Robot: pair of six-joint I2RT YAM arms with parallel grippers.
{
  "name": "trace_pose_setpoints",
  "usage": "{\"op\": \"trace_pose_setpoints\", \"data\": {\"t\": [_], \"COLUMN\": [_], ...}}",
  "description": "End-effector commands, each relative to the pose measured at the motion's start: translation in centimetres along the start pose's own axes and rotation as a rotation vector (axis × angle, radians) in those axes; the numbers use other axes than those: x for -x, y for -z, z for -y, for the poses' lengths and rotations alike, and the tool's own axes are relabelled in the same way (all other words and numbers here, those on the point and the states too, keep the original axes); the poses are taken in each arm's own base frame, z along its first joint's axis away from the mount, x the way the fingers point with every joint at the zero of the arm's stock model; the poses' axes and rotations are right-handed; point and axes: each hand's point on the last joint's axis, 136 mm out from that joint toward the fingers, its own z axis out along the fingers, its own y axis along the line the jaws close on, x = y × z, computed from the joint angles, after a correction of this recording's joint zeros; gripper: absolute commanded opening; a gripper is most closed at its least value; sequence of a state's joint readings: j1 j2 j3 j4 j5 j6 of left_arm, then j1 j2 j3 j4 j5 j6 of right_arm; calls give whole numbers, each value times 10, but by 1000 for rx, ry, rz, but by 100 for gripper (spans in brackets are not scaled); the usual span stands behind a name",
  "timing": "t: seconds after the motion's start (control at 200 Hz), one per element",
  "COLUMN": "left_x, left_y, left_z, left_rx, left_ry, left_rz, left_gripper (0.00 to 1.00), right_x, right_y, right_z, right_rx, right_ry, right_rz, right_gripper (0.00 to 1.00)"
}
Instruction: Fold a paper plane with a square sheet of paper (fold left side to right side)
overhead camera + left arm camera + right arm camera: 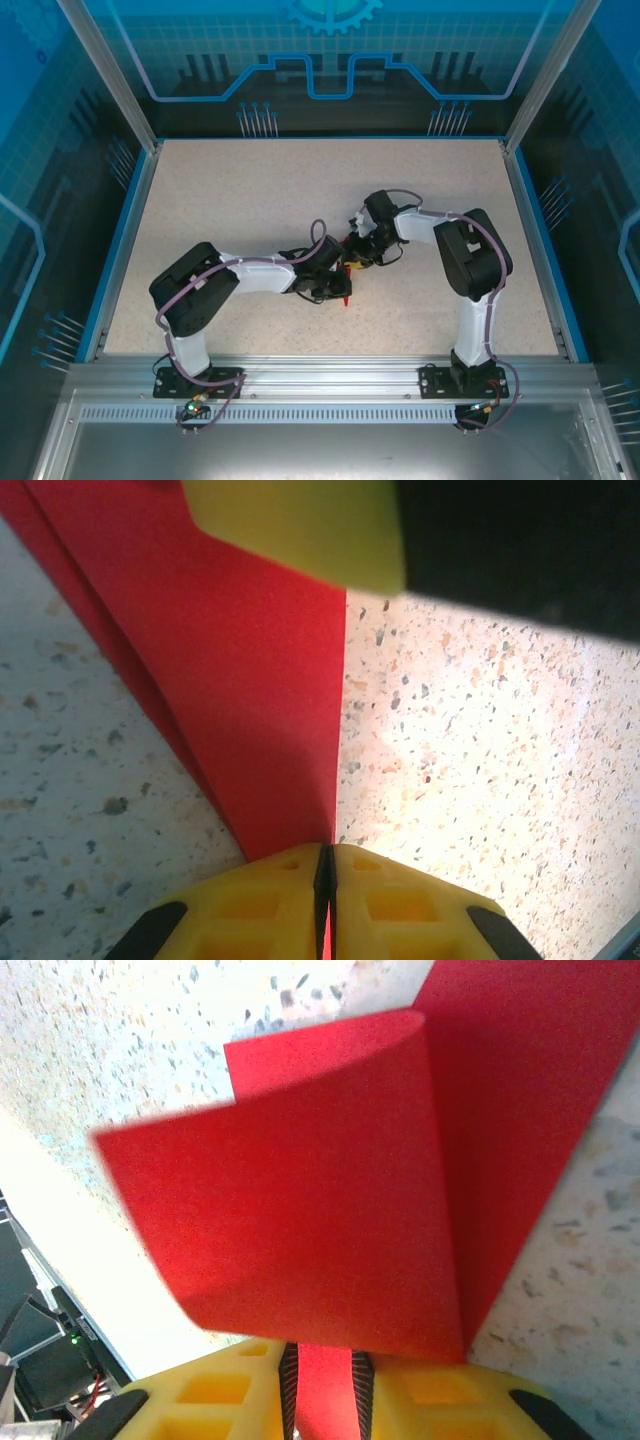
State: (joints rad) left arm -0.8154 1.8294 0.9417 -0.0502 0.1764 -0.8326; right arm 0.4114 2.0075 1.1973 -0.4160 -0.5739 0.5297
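From the near edge of the table [250,190] rose the left arm [195,300] and the right arm [470,260], both reaching toward the table's middle. Just short of that middle, the left gripper [325,865] was clamped tight on the paper plane [260,680] — its yellow fingers [400,905] pressed together over a narrow end of the creased red layers, which lay on the speckled tabletop. Slightly past the table's middle, the right gripper [325,1370] stood partly open at another part of the plane — a red flap curled up off the table.
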Motion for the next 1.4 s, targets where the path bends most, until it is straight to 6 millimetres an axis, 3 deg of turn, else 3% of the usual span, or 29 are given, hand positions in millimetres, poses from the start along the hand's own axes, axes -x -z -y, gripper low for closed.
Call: {"op": "trace_pose_setpoints", "data": {"t": [0.0,0.66,0.82,0.915,1.055,1.115,1.205,1.396], "left_x": [-50,-52,-51,-49,-46,-45,-44,-45], "left_y": [-14,-14,-13,-11,-10,-10,-9,-8], "left_z": [-51,-54,-53,-50,-45,-43,-39,-42], "left_rx": [181,189,183,173,149,135,118,127], "left_ry": [41,45,41,35,27,23,14,22], "left_rz": [-169,-171,-163,-154,-134,-128,-118,-116], "left_gripper": [14,13,12,12,12,11,10,8], "right_x": [53,115,127,118,75,52,19,-12], "right_y": [12,24,52,79,104,102,89,47], "right_z": [28,34,18,-1,-19,-19,-16,-13], "right_rx": [-89,-107,-46,-4,33,68,106,119], "right_ry": [30,36,57,97,127,101,60,28], "right_rz": [152,227,299,336,332,309,268,182], "right_gripper": [25,26,26,26,25,22,9,2]}}
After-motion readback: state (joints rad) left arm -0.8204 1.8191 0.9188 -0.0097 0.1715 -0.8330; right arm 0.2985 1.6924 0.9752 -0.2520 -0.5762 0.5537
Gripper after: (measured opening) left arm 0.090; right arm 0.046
